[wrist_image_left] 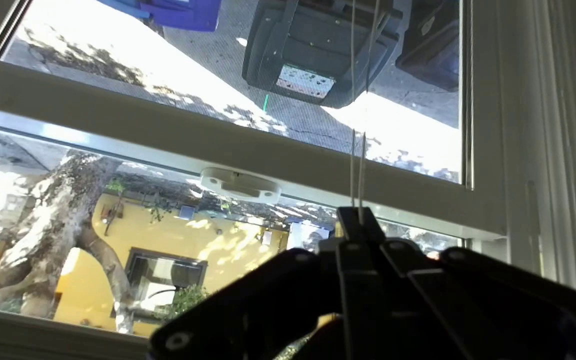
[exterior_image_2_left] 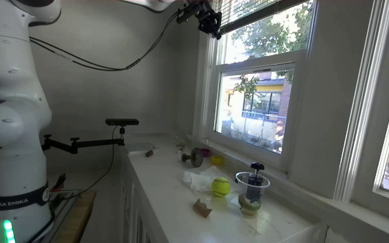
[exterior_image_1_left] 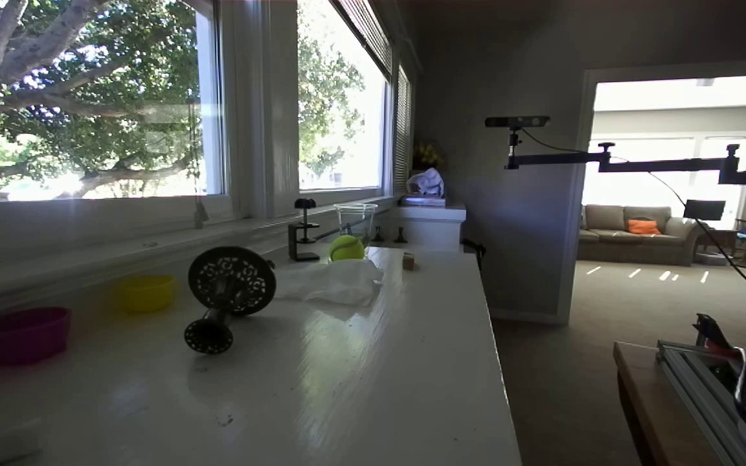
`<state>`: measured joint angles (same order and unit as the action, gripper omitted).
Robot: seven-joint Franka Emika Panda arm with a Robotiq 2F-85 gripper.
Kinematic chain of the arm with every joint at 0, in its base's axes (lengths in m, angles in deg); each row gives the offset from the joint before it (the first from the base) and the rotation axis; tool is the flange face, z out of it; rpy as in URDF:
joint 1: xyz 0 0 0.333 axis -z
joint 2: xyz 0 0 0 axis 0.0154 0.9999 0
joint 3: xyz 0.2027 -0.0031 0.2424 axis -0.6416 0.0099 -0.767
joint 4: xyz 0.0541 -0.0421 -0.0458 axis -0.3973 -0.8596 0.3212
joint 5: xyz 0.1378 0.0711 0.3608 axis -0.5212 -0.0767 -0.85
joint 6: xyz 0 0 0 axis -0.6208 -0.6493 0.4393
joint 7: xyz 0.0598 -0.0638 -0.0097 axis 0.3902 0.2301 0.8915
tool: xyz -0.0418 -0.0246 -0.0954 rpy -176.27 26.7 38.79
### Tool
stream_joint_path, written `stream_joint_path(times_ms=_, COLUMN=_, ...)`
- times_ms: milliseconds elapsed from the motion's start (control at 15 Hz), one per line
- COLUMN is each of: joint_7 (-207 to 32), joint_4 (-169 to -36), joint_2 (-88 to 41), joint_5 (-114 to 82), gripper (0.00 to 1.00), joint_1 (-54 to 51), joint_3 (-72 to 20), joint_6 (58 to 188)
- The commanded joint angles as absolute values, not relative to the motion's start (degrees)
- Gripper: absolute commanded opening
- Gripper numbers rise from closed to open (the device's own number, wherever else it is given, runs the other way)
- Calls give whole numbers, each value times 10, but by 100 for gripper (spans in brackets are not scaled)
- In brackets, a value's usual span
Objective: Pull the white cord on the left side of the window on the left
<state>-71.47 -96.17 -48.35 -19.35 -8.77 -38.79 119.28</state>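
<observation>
The window (exterior_image_1_left: pixel 98 97) fills the left of an exterior view, with a thick-branched tree behind it. The window (exterior_image_2_left: pixel 253 108) also shows in an exterior view with its slat blinds (exterior_image_2_left: pixel 240 13) raised at the top. My gripper (exterior_image_2_left: pixel 217 35) is high at that window's left edge; the cord is too thin to make out there. In the wrist view, which stands upside down, the window's white frame (wrist_image_left: pixel 133 120) crosses the picture. Two strands of the white cord (wrist_image_left: pixel 361 172) run to my gripper (wrist_image_left: pixel 361 220). Its fingertips are closed together on the cord.
Below the window, a white counter (exterior_image_1_left: pixel 379 382) carries a dark metal stand (exterior_image_1_left: pixel 230 285), a yellow bowl (exterior_image_1_left: pixel 146 293), a purple bowl (exterior_image_1_left: pixel 26 335), a tennis ball (exterior_image_2_left: pixel 221 187) and a clear cup (exterior_image_2_left: pixel 252 189). A tasselled cord (exterior_image_1_left: pixel 200 213) hangs at the window's right side. A camera arm (exterior_image_2_left: pixel 89 144) stands near the robot.
</observation>
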Motion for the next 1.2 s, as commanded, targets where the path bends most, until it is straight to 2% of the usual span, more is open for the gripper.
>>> stream_joint_path(times_ms=0, joint_7=-723, joint_4=-942, joint_2=-467, joint_5=-180, gripper=0, joint_1=-80, joint_3=-377, joint_6=1194)
stream_joint_path(times_ms=1133, joint_7=-824, joint_4=-1047, joint_2=-493, joint_5=-164, gripper=0, joint_1=-3, joint_3=-303, joint_6=1163)
